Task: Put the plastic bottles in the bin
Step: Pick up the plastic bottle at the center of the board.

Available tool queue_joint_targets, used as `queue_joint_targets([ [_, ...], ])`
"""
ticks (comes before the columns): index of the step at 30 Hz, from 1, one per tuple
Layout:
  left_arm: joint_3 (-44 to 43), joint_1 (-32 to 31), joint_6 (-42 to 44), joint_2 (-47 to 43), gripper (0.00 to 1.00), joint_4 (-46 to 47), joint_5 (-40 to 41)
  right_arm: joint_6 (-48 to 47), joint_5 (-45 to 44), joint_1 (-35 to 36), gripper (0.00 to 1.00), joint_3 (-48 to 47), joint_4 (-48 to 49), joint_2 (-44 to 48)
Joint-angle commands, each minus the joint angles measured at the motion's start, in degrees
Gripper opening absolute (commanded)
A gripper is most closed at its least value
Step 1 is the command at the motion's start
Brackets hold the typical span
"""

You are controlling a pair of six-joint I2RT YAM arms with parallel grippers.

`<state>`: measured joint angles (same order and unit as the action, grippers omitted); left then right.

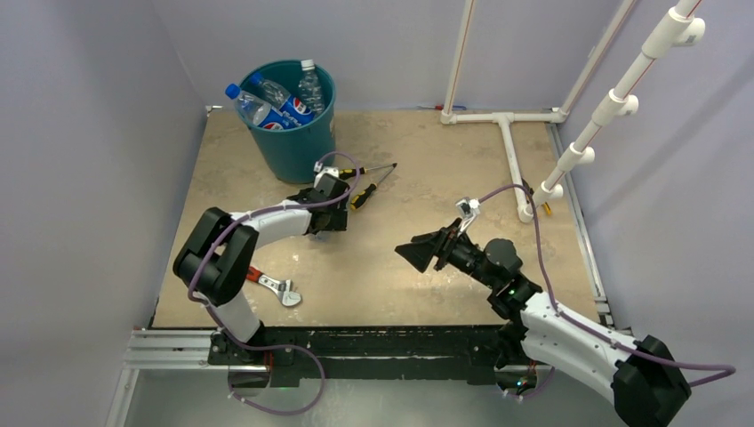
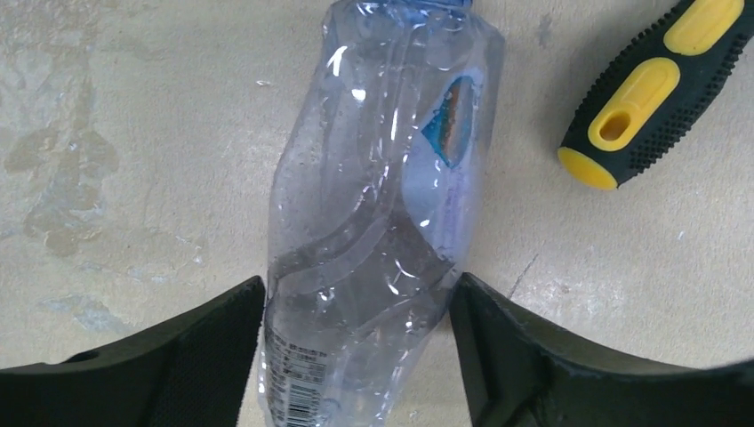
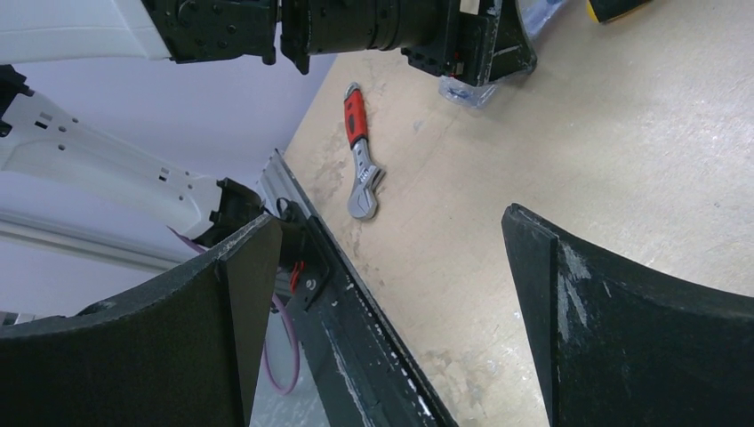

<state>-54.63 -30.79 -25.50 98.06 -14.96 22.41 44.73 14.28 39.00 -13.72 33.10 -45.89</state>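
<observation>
A crushed clear plastic bottle (image 2: 382, 205) lies on the table between the fingers of my left gripper (image 2: 356, 294). Both pads are closing in on its sides, near its lower end. From above, the left gripper (image 1: 331, 206) covers this bottle, just in front of the bin (image 1: 298, 147). The teal bin stands at the back left and holds several bottles (image 1: 276, 107), some with blue Pepsi labels. My right gripper (image 1: 418, 253) hovers open over the middle right of the table, with nothing between its fingers (image 3: 222, 338).
Two yellow-and-black screwdrivers (image 1: 372, 189) lie just right of the left gripper, and one handle (image 2: 653, 89) lies close to the bottle. A red-handled wrench (image 1: 276, 286) rests near the left arm's base. A white pipe frame (image 1: 511, 151) lies at the back right.
</observation>
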Motion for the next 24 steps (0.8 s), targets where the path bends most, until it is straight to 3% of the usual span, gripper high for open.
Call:
queue_joint_targets([
  [1,3.9,0.1,-2.6,-3.1,0.68,2.8,-1.2,-0.7,-1.6,0.2,0.96,-1.1,-2.9,2.7],
  [7,7.9,0.0,-4.9,-12.6,0.49,3.0,-1.8,-0.2,-1.8,0.1,0.96,-2.0,-4.5,4.8],
  [12,11.1,-2.6,-4.5,-29.3,0.42,3.6,-6.1,0.6,0.5,0.2,0.95,-3.6,-4.4,4.7],
  [18,21.7,-4.4,-3.7,-50.4,0.4,18.9,-23.9,-1.7,5.2,1.9,0.95,-12.0,-5.9,4.1],
  [24,29.8,-5.8,-5.7,-60.7,0.4,32.6,-34.0,-3.7,0.9,5.1,0.99,-22.5,-6.3,0.6],
])
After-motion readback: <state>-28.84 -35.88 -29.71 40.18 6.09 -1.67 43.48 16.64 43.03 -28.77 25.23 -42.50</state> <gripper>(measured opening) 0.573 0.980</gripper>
